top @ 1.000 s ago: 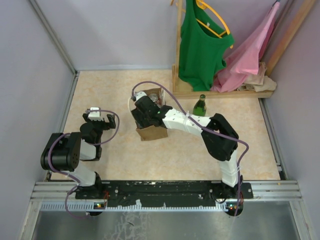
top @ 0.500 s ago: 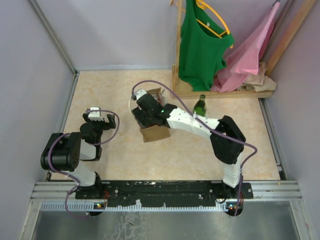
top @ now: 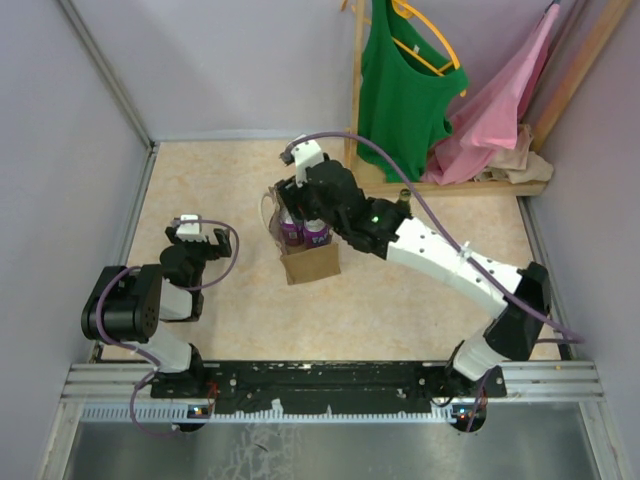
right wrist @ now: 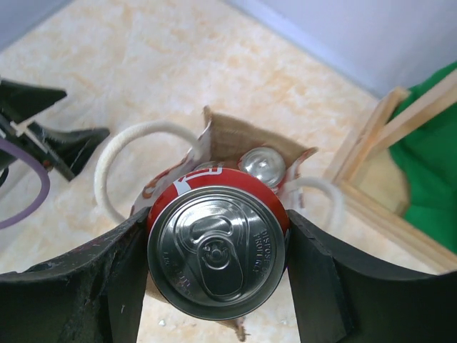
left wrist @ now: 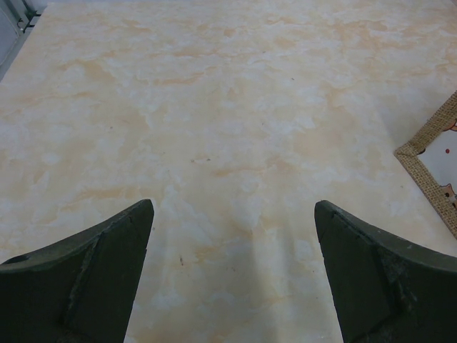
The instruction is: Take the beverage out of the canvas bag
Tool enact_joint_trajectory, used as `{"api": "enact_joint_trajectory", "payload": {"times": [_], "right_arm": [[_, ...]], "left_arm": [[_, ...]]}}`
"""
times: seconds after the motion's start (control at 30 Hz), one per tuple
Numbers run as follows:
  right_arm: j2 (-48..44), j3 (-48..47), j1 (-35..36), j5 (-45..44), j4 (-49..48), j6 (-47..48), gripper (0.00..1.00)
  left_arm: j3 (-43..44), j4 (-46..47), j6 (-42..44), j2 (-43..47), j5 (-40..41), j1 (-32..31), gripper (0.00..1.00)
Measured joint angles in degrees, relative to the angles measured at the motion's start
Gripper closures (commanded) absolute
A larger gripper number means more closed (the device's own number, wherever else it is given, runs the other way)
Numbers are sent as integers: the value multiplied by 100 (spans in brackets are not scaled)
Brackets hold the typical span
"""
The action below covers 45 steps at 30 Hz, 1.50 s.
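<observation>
First, to the left of the canvas bag (top: 308, 263) and nearer the arm bases, the left gripper (left wrist: 233, 207) hangs low over the table (top: 200, 180). Its jaws are spread wide with nothing between them.

Over the bag's mouth, the right gripper (right wrist: 216, 221) is clamped on a beverage can (right wrist: 216, 250), one finger on each side. The can is tilted, its silver lid and pull tab facing the wrist camera. Whether its base has cleared the bag is hidden.

Inside the bag, just beyond the held can, a second can (right wrist: 262, 166) shows its silver top. The bag's white loop handles (right wrist: 107, 168) curve out on either side of the opening.

Only the wrist view shows the lids. In the top view the arm covers most of the mouth, and the purplish can sides (top: 290, 231) there may or may not include the held one.

Beyond the bag stands a wooden rack (top: 355, 100) with a green top (top: 400, 90) and a pink cloth (top: 500, 110).
</observation>
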<state>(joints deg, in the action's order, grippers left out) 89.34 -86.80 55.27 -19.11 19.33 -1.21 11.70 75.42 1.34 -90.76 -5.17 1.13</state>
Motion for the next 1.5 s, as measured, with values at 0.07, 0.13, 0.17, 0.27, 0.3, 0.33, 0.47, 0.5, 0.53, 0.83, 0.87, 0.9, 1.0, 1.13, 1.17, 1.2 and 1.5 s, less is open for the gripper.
{"api": "enact_joint_trajectory", "payload": {"times": [0.07,0.13,0.17,0.27,0.3,0.33,0.47,0.5,0.53,0.83,0.87,0.9,1.0,1.13,1.17,1.2,1.5], "right_arm": [[-229,7,0,-199,-87,153,100],[-439,11,0,-407,-170,302,100],[-599,13,2,-560,-234,407,100],[-1001,20,2,-1025,-457,673,100],[-1154,46,2,-1222,-562,780,100],[-1296,103,2,-1423,-695,876,100],[-1899,498,-74,-2288,-1145,1231,100],[-2011,599,-138,-2424,-1165,1257,100],[-2111,713,-238,-2529,-1163,1246,100],[-2258,1576,-1213,-2570,-479,621,100],[-2227,1635,-1224,-2492,-387,555,100],[-2190,1674,-1237,-2413,-330,490,100],[-2020,1766,-1283,-2103,-199,302,100],[-1773,1832,-1425,-1650,-166,98,100],[-1711,1834,-1480,-1541,-173,66,100],[-1657,1834,-1534,-1451,-179,39,100],[-608,1843,-2061,-603,-501,-247,100]], "left_arm": [[0,0,0,2,0,0,0],[0,-2,0,2,-2,0,0],[0,-2,0,0,-2,0,0],[0,-2,0,2,-2,0,0],[0,0,0,0,-2,0,0],[0,0,0,0,-2,0,0],[0,0,0,0,-2,0,0],[0,-2,0,2,-2,0,0],[0,-2,0,0,-2,0,0],[0,-2,0,0,-2,0,0],[0,-2,0,0,0,0,0],[0,-2,0,2,-2,0,0],[0,-2,0,0,0,0,0],[0,-2,0,2,-2,0,0],[0,-2,0,2,0,0,0],[0,-2,0,2,0,0,0],[0,-2,0,0,-2,0,0]]}}
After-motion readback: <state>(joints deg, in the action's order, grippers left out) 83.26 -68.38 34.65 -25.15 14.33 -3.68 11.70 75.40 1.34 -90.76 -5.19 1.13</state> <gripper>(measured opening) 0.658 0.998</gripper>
